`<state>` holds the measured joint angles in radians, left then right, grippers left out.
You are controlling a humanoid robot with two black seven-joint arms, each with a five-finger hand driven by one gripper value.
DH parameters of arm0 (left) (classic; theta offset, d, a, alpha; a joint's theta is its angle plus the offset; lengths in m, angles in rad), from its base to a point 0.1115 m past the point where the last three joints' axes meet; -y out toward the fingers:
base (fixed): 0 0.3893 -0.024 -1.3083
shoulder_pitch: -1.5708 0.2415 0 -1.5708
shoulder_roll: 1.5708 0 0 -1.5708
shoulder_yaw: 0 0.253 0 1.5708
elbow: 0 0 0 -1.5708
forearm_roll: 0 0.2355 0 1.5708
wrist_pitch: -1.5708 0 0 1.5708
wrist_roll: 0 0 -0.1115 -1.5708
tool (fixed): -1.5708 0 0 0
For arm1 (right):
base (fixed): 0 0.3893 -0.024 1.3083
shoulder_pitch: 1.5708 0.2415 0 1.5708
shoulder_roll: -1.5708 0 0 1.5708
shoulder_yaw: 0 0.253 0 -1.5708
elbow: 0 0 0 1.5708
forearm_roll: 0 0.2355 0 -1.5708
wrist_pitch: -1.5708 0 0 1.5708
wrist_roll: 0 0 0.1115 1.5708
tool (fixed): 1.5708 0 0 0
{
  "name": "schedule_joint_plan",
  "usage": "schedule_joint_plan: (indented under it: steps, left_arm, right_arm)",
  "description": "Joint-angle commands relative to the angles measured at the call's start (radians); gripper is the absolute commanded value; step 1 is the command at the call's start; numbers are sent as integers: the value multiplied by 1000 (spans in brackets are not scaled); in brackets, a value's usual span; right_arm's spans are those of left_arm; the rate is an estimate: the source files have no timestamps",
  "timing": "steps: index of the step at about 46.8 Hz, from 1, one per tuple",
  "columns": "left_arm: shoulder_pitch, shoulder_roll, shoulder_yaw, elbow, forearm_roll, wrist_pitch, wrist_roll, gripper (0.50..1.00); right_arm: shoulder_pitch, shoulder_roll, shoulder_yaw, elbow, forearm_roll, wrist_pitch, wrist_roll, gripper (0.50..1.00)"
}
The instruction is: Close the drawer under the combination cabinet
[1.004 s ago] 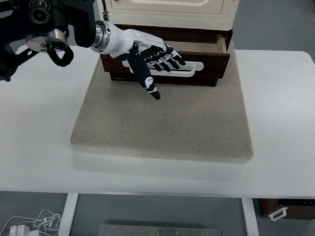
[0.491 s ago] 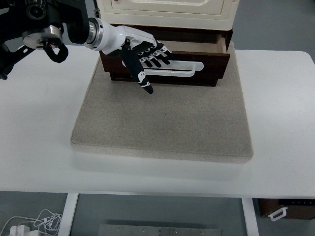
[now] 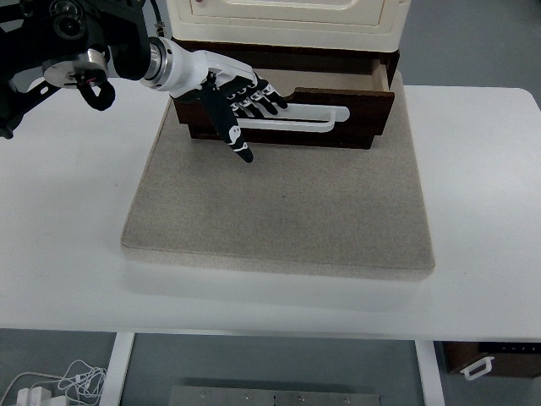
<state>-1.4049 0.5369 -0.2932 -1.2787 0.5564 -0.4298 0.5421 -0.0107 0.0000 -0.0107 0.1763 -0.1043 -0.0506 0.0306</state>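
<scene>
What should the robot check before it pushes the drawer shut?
1. Drawer needs closing: ok, it sticks out from under the cream cabinet.
2. Left hand at the drawer front: ok, its fingers are spread over the white handle.
3. Firm contact with the front: cannot tell.
4. Nothing sticking up out of the drawer: ok for the part that shows.
5. Mat in front free of things: ok.
6. Right hand out of the way: ok, it is not in the picture.
</scene>
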Motion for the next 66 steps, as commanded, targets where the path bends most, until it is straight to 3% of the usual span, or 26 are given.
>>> schedule_joint_plan:
  steps: [1, 66]
  left_arm:
    - [0, -18, 0, 25, 2, 0, -1, 1000]
    - [-5, -118, -1, 197, 65, 5, -11, 1000]
  right_arm:
    - [0, 0, 0, -1, 0, 0, 0, 952]
    - [0, 0, 0, 0, 0, 0, 0, 952]
